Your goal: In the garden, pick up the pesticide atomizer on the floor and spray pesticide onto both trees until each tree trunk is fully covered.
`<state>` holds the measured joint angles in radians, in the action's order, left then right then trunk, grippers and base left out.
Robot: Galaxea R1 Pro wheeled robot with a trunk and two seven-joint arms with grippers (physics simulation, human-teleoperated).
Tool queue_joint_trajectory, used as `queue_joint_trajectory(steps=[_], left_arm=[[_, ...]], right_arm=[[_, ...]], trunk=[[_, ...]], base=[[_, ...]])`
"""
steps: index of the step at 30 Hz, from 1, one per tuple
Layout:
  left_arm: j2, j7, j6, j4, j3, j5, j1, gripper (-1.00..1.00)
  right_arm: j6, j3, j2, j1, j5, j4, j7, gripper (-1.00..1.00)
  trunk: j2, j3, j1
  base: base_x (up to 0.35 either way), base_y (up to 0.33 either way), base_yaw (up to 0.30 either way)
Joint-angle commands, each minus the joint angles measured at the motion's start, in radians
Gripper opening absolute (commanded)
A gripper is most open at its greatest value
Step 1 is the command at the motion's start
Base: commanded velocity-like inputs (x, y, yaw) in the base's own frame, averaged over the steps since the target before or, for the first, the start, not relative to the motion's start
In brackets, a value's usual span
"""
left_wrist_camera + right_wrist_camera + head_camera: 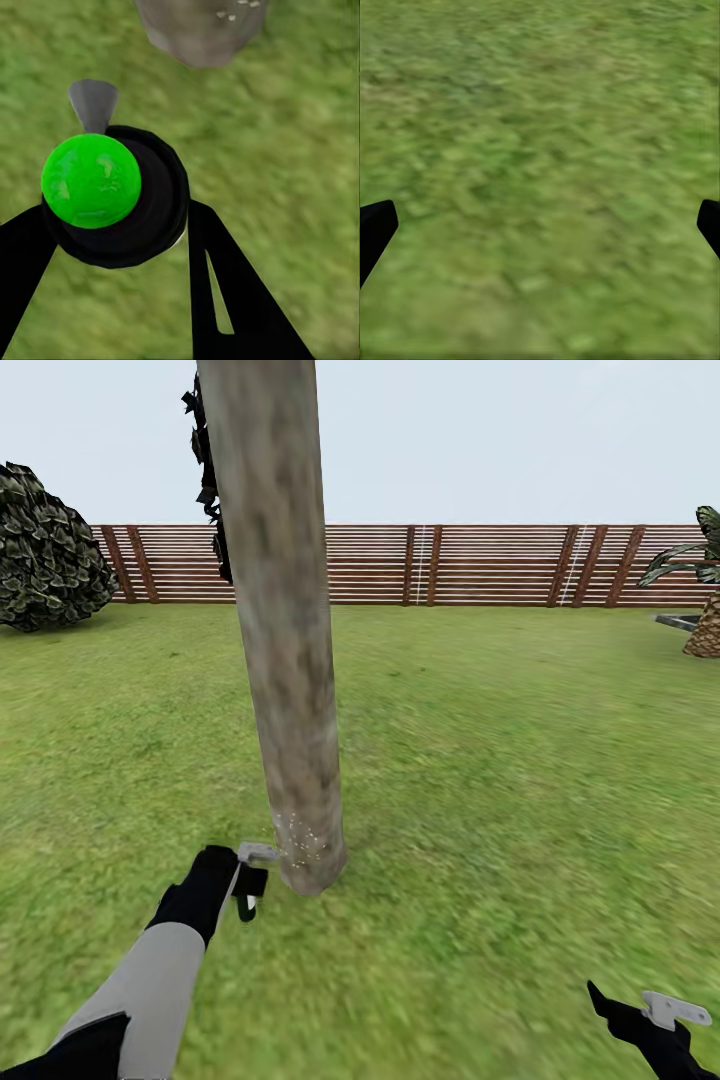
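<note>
A thick, blotchy grey-brown tree trunk (285,660) rises from the grass just left of centre. My left gripper (250,872) sits low beside the trunk's base, shut on the pesticide atomizer (249,900), a small black bottle with a white mark. In the left wrist view the atomizer (142,217) shows a green ball top and a grey nozzle (93,103) aimed toward the trunk base (201,31), with black fingers (225,292) on either side. Whitish pesticide specks (302,836) dot the trunk's foot. My right gripper (645,1008) hangs open over bare grass at the lower right.
A brown slat fence (480,565) closes the lawn at the back. A round dark bush (45,550) stands far left and a palm-like plant (705,600) far right. Black foliage (208,470) shows behind the trunk. Open grass (520,780) spreads to the right.
</note>
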<state>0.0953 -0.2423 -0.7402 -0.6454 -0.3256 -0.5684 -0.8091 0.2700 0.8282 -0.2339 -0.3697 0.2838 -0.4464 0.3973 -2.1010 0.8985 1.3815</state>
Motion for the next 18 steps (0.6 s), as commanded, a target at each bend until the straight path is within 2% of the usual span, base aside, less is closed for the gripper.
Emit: queue_joint_trajectory(steps=[1,9,18], left_arm=[[0.0,0.0,0.0,-0.001,0.0,-0.001,-0.005,-1.0],[0.002,-0.001,0.001,-0.006,0.001,-0.016,-0.027,-1.0],[0.001,-0.002,0.001,-0.008,0.0,-0.021,-0.031,-1.0]], right_arm=[[0.0,0.0,0.0,0.0,0.0,0.0,0.0,1.0],[0.0,0.0,0.0,0.0,0.0,0.0,0.0,1.0],[0.0,0.0,0.0,0.0,0.0,0.0,0.0,1.0]], trunk=[[0.0,0.0,0.0],[0.0,0.0,0.0],[0.0,0.0,0.0]], base=[[0.0,0.0,0.0],[-0.01,0.002,0.0],[-0.277,0.096,0.0]])
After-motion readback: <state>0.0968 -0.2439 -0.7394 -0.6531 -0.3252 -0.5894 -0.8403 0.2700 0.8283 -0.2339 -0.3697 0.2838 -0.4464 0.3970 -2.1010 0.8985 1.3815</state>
